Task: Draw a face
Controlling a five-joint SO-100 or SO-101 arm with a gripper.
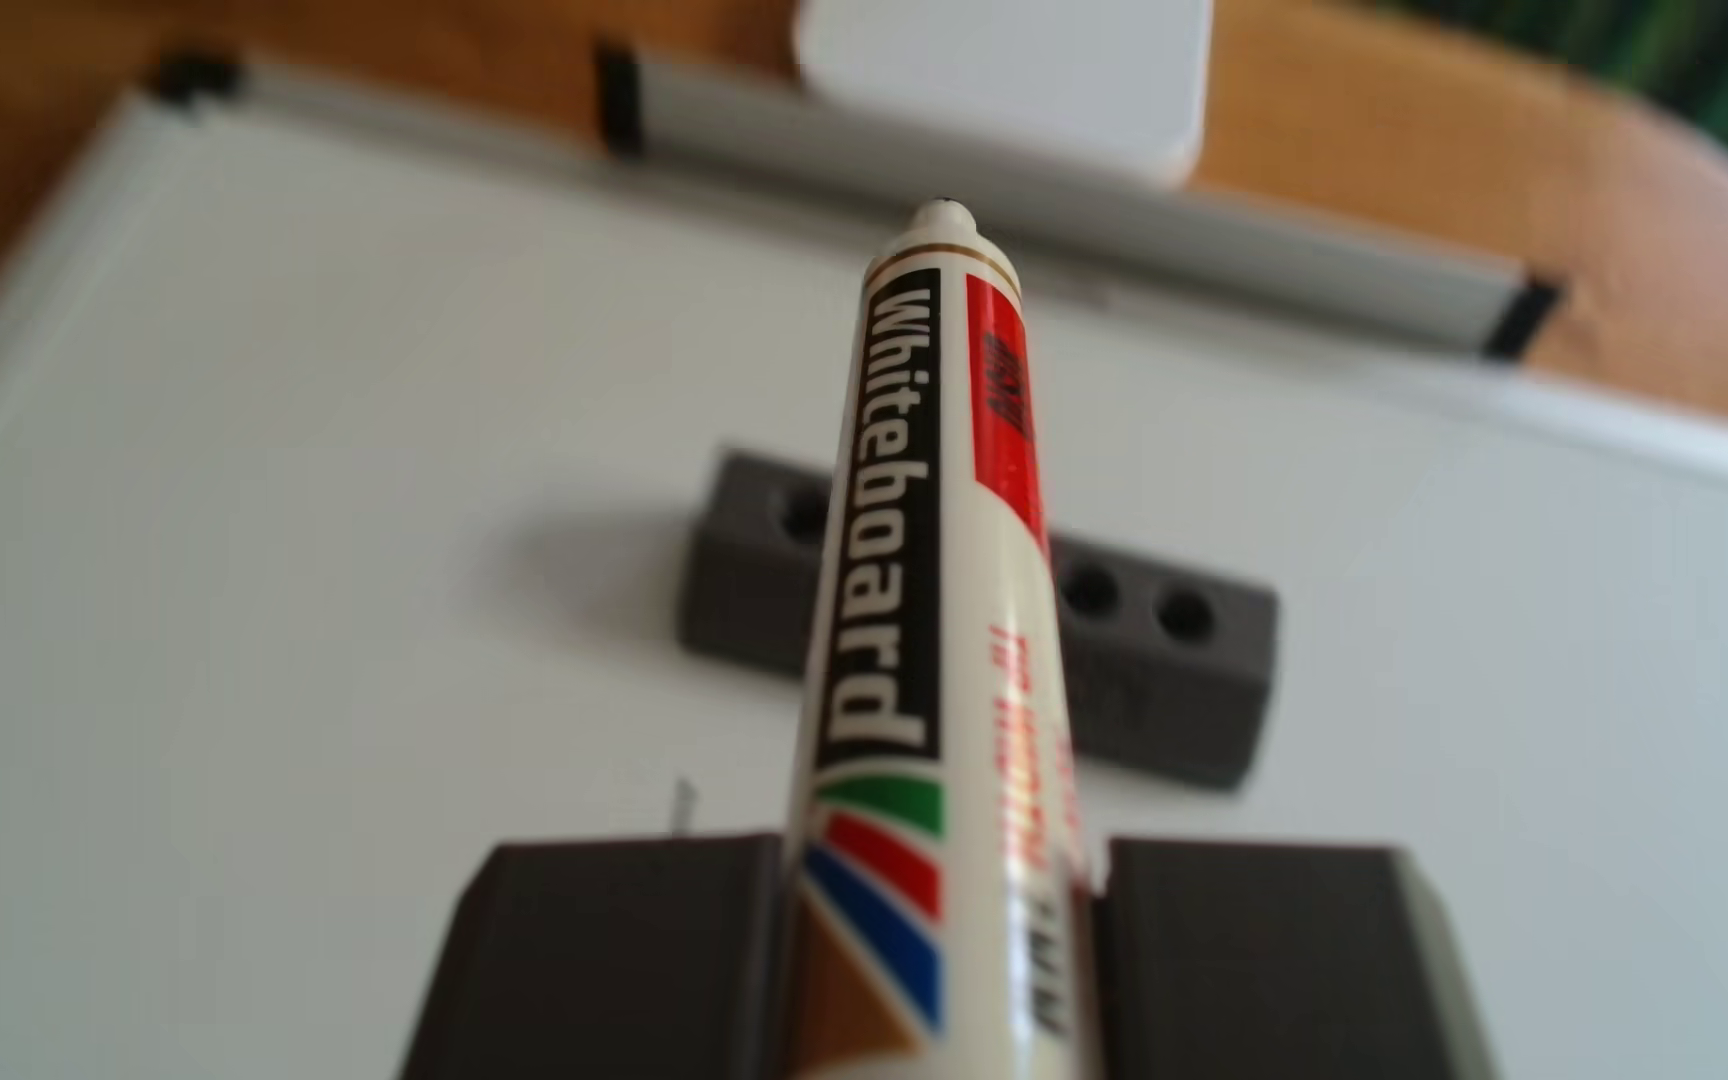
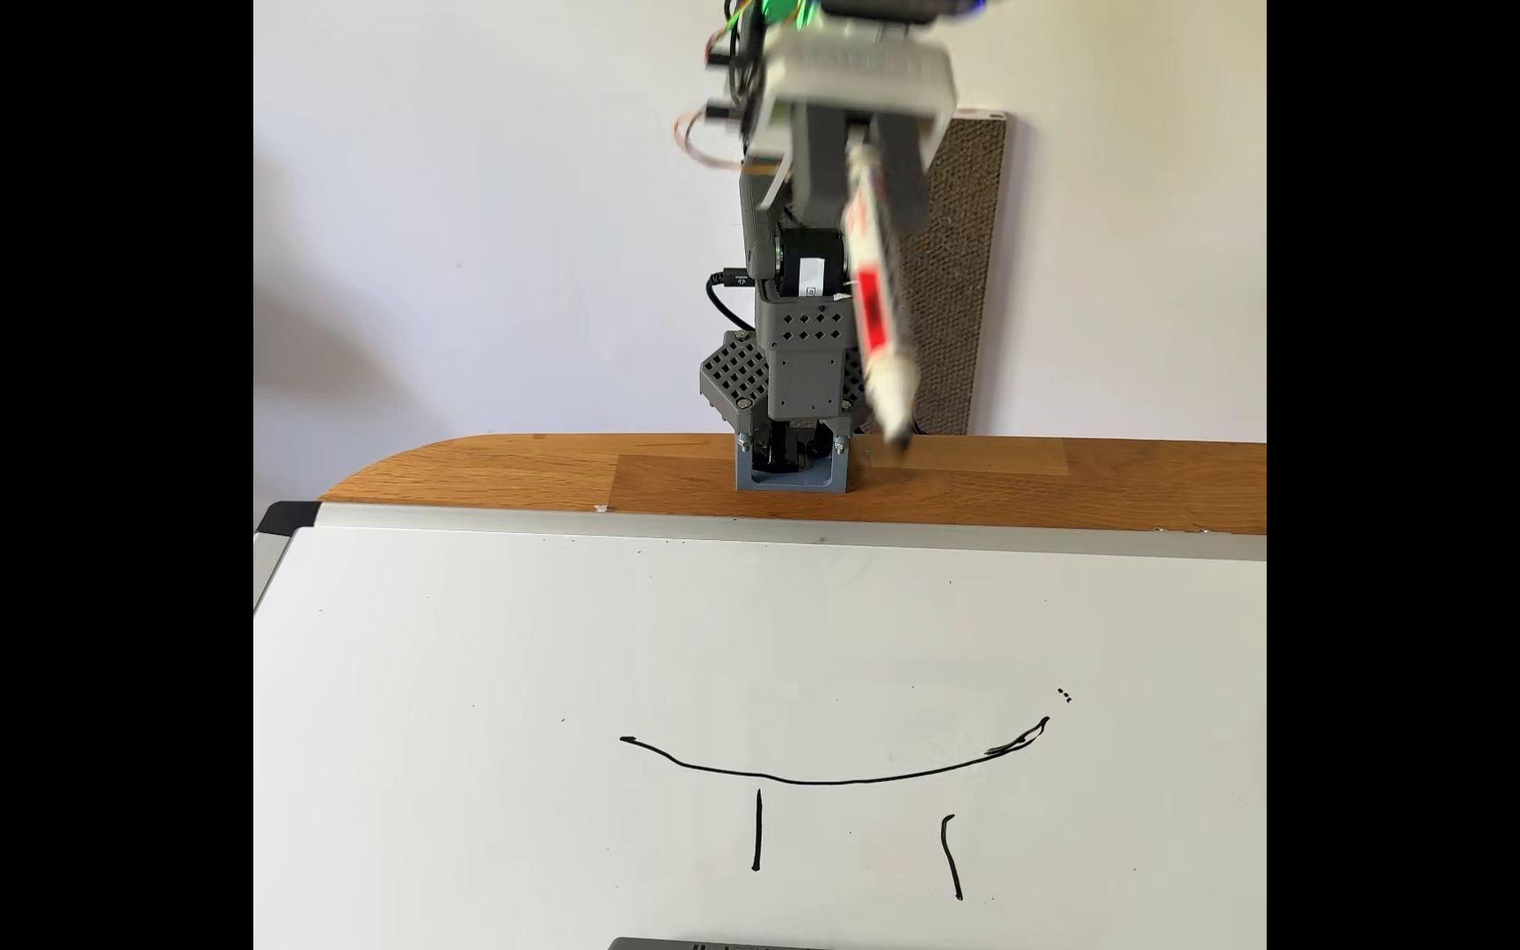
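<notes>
Fingers (image 1: 621, 955) clamp the marker (image 1: 927, 582), apparently well above the whiteboard (image 2: 464, 685) and its drawn face (image 2: 829, 781).

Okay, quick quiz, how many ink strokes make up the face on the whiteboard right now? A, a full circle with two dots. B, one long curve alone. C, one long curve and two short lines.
C: the fixed view shows the face as one long curve with two short lines below it on the whiteboard.
</notes>
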